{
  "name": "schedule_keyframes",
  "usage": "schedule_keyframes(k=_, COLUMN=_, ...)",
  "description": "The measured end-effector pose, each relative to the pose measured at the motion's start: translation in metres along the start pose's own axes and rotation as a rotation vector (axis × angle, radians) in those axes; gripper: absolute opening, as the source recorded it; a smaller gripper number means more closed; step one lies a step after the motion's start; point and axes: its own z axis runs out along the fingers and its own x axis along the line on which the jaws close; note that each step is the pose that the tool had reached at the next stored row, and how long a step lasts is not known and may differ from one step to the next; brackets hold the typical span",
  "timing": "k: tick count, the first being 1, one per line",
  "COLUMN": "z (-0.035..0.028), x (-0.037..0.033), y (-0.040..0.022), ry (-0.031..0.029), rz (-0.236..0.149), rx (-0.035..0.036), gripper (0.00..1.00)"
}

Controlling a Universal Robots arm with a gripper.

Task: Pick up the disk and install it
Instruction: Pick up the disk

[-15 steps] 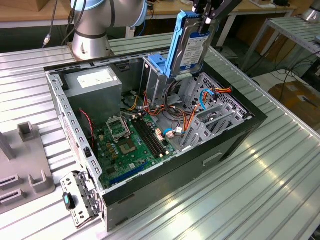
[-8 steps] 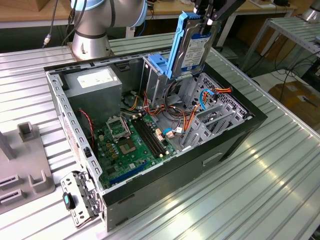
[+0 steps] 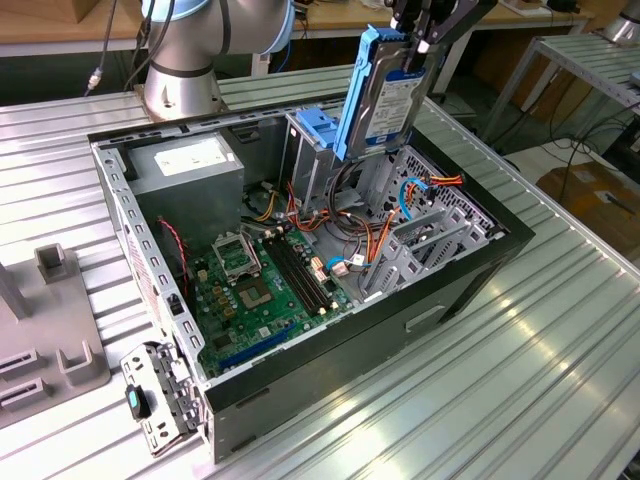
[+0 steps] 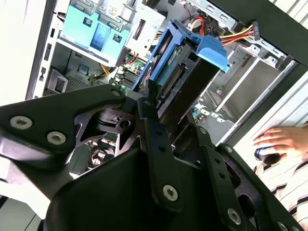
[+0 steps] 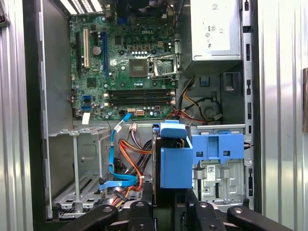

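In the exterior view's upper centre, the gripper [image 3: 418, 45] is clamped on the one disk [image 3: 385, 100], upright above the open computer case [image 3: 380, 330]. Inside sit one motherboard [image 3: 265, 290], one power supply [image 3: 190, 165] and one bare blue bracket [image 3: 318, 128].

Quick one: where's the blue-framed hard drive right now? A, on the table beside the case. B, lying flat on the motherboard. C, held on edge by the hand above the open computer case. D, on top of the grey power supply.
C: in the exterior view the disk hangs on edge, gripped at its top end by the hand, above the open computer case.
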Motion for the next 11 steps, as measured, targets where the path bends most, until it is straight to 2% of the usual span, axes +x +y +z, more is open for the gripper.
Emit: schedule_keyframes(k=11, z=-0.0001, x=0.0036, y=-0.0001, ry=0.0, rz=0.0, rx=0.0, gripper=0.35)
